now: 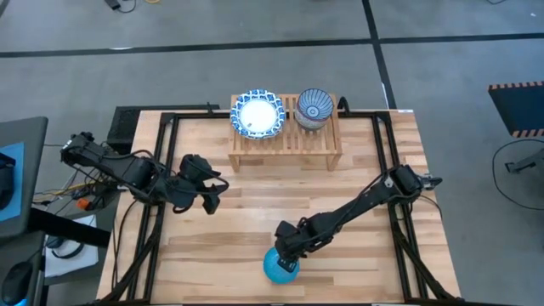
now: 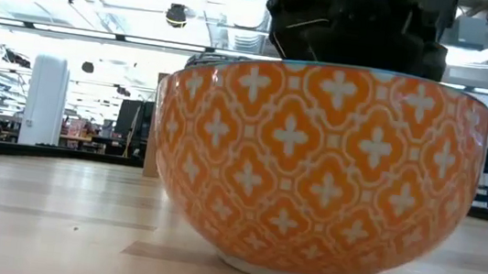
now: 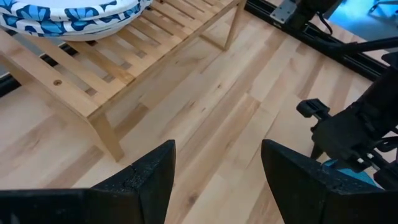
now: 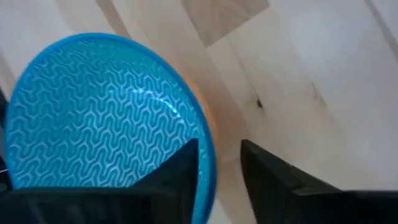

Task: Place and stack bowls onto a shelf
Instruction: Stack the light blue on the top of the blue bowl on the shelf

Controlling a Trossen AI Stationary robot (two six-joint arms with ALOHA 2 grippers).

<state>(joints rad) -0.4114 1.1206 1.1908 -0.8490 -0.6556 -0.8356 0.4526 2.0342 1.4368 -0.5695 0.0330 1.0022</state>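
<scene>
Right gripper (image 1: 285,260) at the bright blue bowl (image 1: 279,267)
Its fingers straddle the bowl's rim, grip uncertain; left gripper (image 1: 208,194) hangs open left of it.

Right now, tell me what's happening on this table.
The right gripper is down at the bright blue bowl near the table's front edge, its fingers straddling the rim, one inside and one outside. On the shelf already sit a white bowl with a blue rim and a dark-blue patterned bowl. The left gripper waits open over the table's left side.
</scene>
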